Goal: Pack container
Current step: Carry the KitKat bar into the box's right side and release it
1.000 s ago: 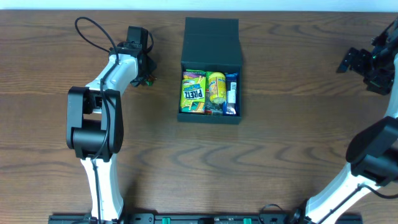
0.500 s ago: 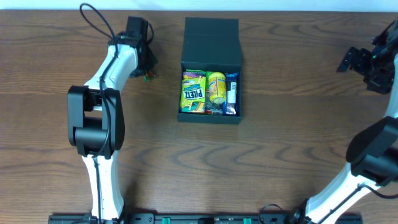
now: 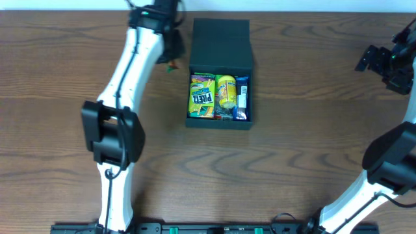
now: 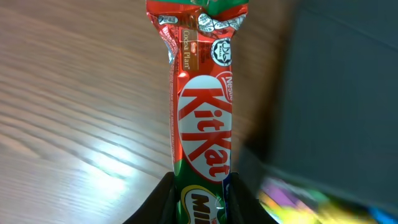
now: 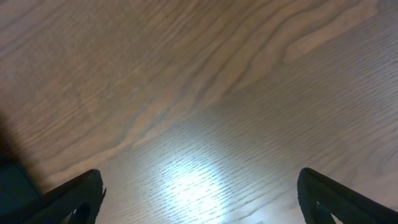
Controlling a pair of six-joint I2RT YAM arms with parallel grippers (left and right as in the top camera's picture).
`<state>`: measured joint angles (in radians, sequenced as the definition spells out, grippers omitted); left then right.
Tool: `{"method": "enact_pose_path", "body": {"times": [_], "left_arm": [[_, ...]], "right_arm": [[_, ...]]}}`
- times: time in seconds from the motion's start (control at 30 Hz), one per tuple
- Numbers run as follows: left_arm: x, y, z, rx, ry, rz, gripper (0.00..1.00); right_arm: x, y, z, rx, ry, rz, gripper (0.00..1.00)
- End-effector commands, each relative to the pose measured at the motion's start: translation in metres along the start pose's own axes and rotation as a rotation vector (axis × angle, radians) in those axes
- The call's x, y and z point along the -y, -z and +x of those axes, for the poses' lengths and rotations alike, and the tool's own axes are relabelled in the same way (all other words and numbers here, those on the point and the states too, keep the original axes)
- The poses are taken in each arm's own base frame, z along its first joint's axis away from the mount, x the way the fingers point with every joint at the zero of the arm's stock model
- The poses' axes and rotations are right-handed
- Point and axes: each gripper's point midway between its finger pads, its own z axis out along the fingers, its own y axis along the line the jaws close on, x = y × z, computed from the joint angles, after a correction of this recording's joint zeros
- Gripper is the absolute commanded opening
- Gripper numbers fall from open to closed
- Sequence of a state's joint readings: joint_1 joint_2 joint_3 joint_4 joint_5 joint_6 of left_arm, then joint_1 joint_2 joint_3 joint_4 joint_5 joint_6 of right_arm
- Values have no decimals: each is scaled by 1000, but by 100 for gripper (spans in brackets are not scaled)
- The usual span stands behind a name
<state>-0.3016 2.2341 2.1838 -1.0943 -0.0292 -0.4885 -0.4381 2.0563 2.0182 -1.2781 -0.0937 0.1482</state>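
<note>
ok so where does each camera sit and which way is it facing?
Overhead: fixed above the table, looking straight down; left arm, right arm and the open box show.
Left wrist: on the left arm, looking along the left gripper, shut on a chocolate bar.
Right wrist: on the right arm, facing down at the table; the open right gripper shows fingertips in the lower corners.
Shared: overhead and left wrist both show the box and chocolate bar.
</note>
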Motion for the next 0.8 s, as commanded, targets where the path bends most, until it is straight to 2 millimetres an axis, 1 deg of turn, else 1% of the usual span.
{"method": "enact_pose_path", "body": {"times": [0.0,0.1,0.17,0.23,0.37,0.47,0.53,0.63,0.67,0.77], "left_arm": [[45,13,21,2,-112,45,16],[79,18,50,-16,-194,67,16],[97,22,68,-24,-255,81,17],[119,27,93,-36,-334,98,18],[147,34,129,-41,-424,108,22],[163,35,154,-48,-455,108,24],[167,35,164,-56,-451,110,25],[166,34,164,-64,-360,104,24],[166,34,164,-66,-332,102,21],[166,34,165,-67,-290,100,20]], "right_arm": [[9,-3,-1,-4,-3,11,99],[14,-3,-1,0,-5,34,99],[17,-3,-2,4,-5,47,99],[17,-3,-4,9,-3,47,99],[16,-3,-8,26,4,44,99],[16,-3,-8,28,3,43,99],[16,-3,-8,28,3,43,99],[15,-3,-8,27,3,36,99],[15,-3,-8,26,3,35,99],[15,-3,-7,24,3,36,99]]}}
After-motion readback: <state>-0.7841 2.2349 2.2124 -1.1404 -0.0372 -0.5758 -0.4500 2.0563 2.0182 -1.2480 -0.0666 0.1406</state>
